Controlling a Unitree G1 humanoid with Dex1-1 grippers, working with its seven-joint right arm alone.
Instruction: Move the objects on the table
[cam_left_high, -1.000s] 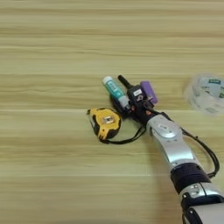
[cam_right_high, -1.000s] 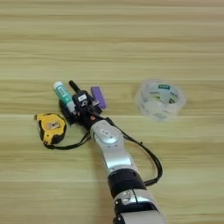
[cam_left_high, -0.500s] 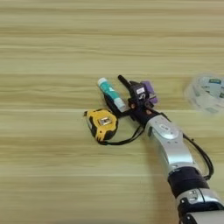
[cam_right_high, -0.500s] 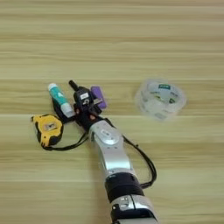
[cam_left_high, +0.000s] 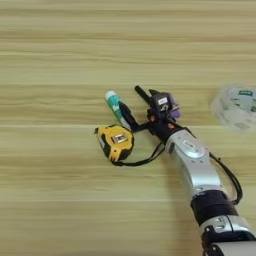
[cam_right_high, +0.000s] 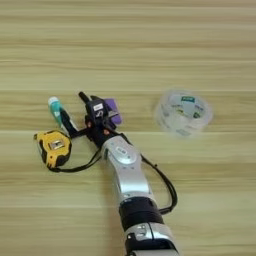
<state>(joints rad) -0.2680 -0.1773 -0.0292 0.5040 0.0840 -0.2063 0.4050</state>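
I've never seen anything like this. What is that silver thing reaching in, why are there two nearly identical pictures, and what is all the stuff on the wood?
The silver tube is a humanoid robot's right forearm, ending in a gripper of two black fingers, spread open. Both pictures come from the two eyes of a camera on its head, looking down on the light-wood table.

By the fingers lie a white glue stick with a green label, a yellow tape measure with a black cord, and a purple block. A clear tape roll sits apart to the right. Nothing looks held.

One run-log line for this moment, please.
right gripper: open, among items | white green-labelled glue stick: beside finger | yellow tape measure: left | clear tape roll: apart, right
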